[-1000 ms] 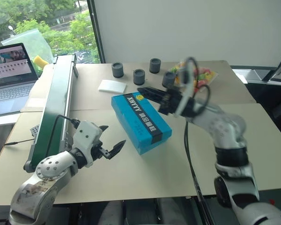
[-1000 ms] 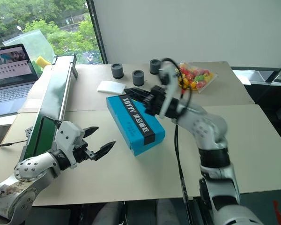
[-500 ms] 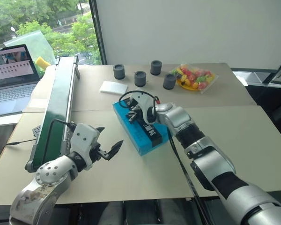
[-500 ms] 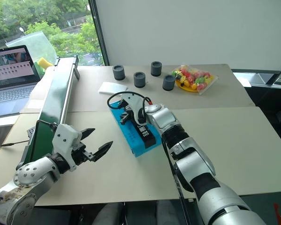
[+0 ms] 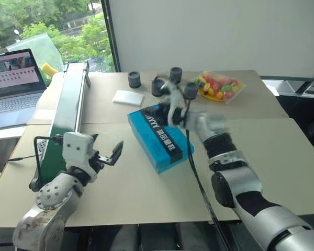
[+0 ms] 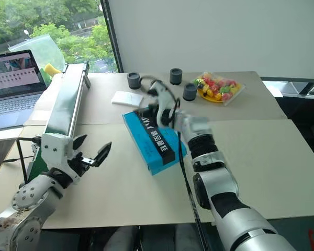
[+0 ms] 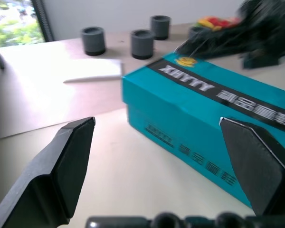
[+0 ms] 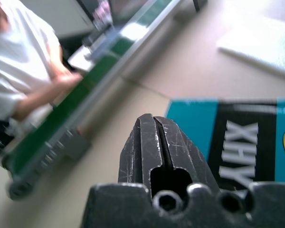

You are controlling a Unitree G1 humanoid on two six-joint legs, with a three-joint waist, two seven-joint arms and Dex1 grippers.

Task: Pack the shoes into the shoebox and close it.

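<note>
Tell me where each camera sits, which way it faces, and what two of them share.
Head stereo pair: looks down over the table at the shoebox; both arms show.
Left wrist: faces the box side; open left gripper frames it.
Right wrist: over the lid, toward the green conveyor; shut right gripper.
All share the shoebox.

Cups: four short dark grey cylindrical cups (image 5: 134,79) (image 5: 175,74) (image 6: 189,92) stand in a loose row near the tabletop's far edge.
Pad: small flat white pad (image 5: 127,97) lies just before the leftmost cup.
Sweets: yellow plate of bright wrapped sweets (image 5: 219,86) sits at the far right.
Conveyor: long green belt conveyor (image 5: 68,112) runs along the left edge.
Laptop: open laptop (image 5: 13,83) lies beyond the left edge.
Person: white-shirted person (image 8: 23,66) sits beside the conveyor.
</note>
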